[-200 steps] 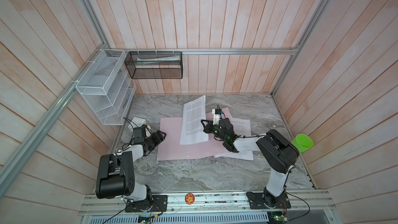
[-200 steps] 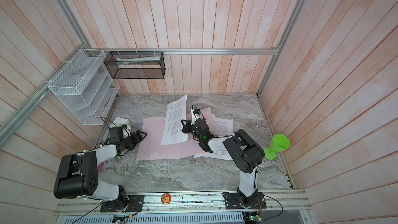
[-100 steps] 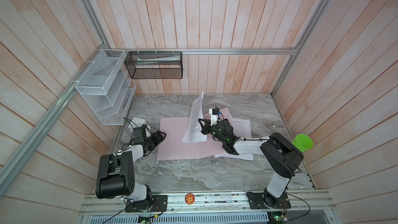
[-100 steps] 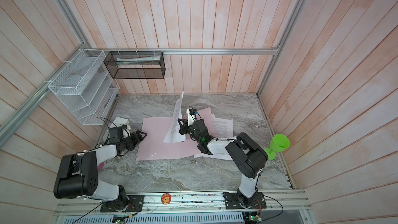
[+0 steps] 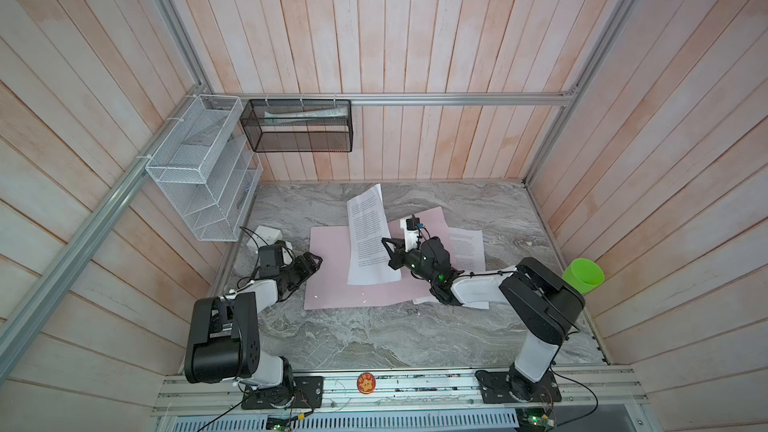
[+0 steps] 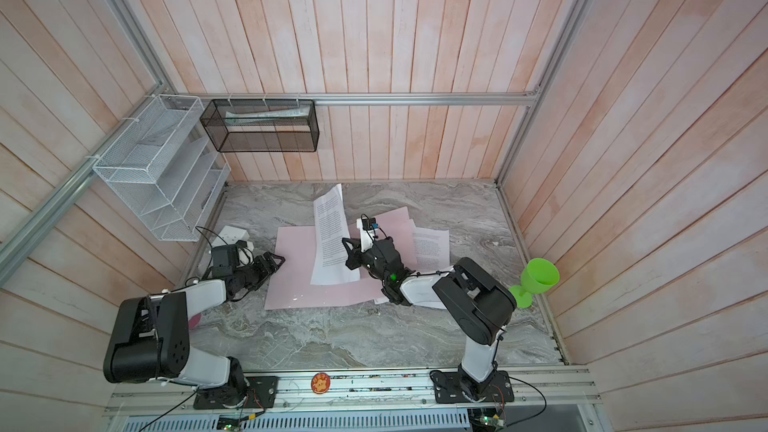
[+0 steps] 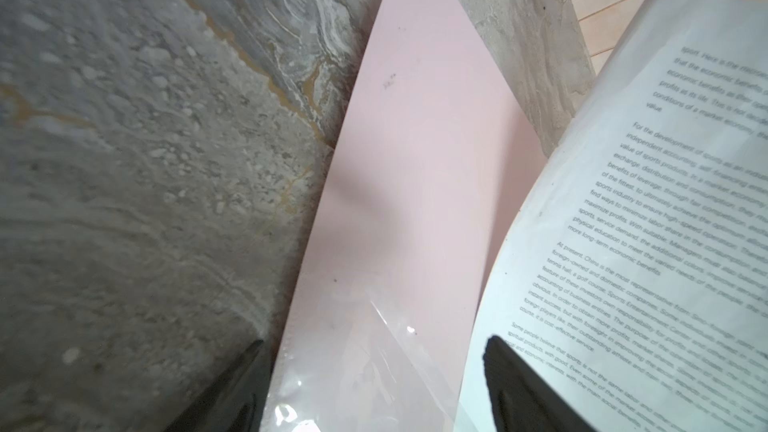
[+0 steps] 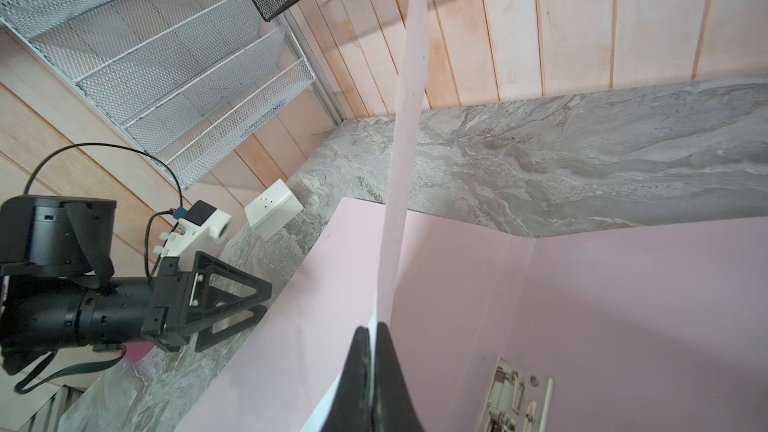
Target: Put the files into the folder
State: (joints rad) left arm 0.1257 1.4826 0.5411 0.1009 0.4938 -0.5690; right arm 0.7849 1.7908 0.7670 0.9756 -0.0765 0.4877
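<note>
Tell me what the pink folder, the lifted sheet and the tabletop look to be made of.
Folder: thin plastic or coated card, likely; smooth, with glossy glints, and a metal clip inside.
Sheet: plain matte paper, printed with black text, curving under its own weight.
Tabletop: grey veined marble look; real stone or a printed surface, cannot tell.

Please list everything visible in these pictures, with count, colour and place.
table: one, grey marble, centre
folder: one, pale pink, open on the table
metal clip: one, silver, inside the folder
held sheet: one, white, raised over the folder
other sheets: count unclear, white, at the folder's right side
wire rack: one, white, left wall
mesh basket: one, black, back wall
cup: one, green, by right wall
box: one, white, table's left back
badge: one, orange, front rail
left gripper: one, black, open at the folder's left edge
right gripper: one, black, shut on the held sheet
</note>
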